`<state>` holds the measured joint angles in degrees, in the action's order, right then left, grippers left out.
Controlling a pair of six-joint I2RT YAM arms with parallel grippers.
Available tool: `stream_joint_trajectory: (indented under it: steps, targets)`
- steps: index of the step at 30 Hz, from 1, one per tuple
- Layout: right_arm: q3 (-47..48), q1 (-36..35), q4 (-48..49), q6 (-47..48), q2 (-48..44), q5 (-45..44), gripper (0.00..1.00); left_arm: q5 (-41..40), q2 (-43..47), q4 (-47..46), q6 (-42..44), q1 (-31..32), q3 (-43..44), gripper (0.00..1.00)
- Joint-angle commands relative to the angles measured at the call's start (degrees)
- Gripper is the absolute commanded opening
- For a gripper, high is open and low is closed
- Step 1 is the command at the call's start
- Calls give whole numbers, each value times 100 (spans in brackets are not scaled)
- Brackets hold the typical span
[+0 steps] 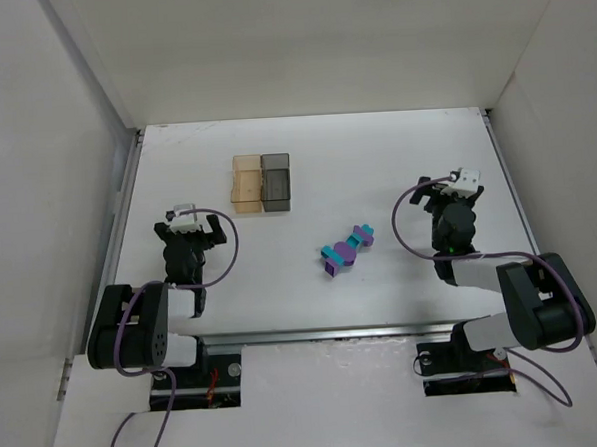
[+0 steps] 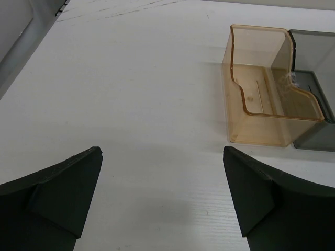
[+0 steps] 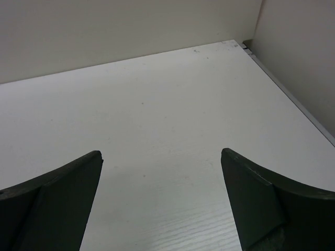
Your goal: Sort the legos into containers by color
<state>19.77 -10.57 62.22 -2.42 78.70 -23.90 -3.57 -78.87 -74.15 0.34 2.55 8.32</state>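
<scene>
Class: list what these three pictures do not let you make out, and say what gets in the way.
Legos: top view, too small and bunched to count; absent from both wrist views.
Grey container: left wrist view, cut off by the right edge.
Left tool, right tool: wrist views, fingers cut off by the bottom edge.

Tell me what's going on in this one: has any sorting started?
Nothing is being handled at this moment. The left claw and right claw are both open and empty, hanging over bare table. The legos, teal and purple, lie in one cluster mid-table between the two arms. The amber container and grey container sit touching side by side farther back on the left, and both look empty. No brick has been sorted.
</scene>
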Motion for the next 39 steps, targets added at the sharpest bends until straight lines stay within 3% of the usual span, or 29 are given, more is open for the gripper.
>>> stream_joint_trajectory:
  steps: [1,4,5,6,7,8,9,10,12,14,16,17,20,22,24,25,27,28,29,33,39]
  targets:
    - [-8,2,423,-75,-30,61,100,-21,38,-1093,-51,9,144,100]
    - [-8,2,423,-75,-30,-235,100,-82,38,-1093,-51,62,144,100]
    - [531,-59,-108,-136,-204,-603,100,-82,38,-1171,-51,62,144,100]
    - [963,-59,-1784,-345,-571,-885,100,162,212,-1311,96,62,144,100]
    - [1402,-59,-2401,-243,-696,-1071,100,460,554,-651,342,62,535,100]
    - [1790,-59,-2842,-59,-785,-1073,100,907,922,1766,631,62,1070,100]
    - [2411,-120,-3160,447,-916,-1073,100,1485,1109,2782,1087,157,1667,100]
    - [2652,-121,-3546,731,-978,-995,100,2544,1111,3662,1544,332,2830,100]
    - [3318,-191,-3943,1163,-1040,-713,100,2975,962,5549,2399,605,3883,100]
    - [3813,-243,-4882,1235,-1163,-529,100,2776,646,6339,2742,1296,5198,100]
    - [4531,-244,-6029,1182,-1242,-344,100,2346,461,7035,3347,1861,5854,100]
    - [4718,-296,-6359,1182,-1243,-195,100,2100,252,7281,3698,2377,6440,100]
    - [4993,-297,-7028,1296,-1611,-1,100,1687,-162,8081,4834,3031,7208,100]
    - [5141,-297,-7249,1348,-1778,-176,100,1326,-225,7778,4356,3471,7596,100]
    - [5291,-297,-7661,1271,-1884,-316,100,1009,-339,7347,2867,3551,7527,100]
    - [5396,-297,-7863,1192,-1884,-265,100,1121,-426,7258,2597,3638,7527,100]
    - [5765,-297,-8537,851,-1884,-20,100,1122,-1029,7842,2261,3875,7745,98]
    - [5897,-297,-8768,691,-1823,252,100,1122,-1338,8272,2016,4129,8260,98]
    - [6116,-297,-8971,524,-1823,341,100,1218,-1672,9233,1883,4227,8578,98]
    - [6031,-297,-9394,-92,-1989,649,100,1991,-3132,10629,1295,4281,9766,100]
    - [5161,-349,-8920,-373,-2604,1309,100,1852,-3583,10491,1030,4473,9733,100]
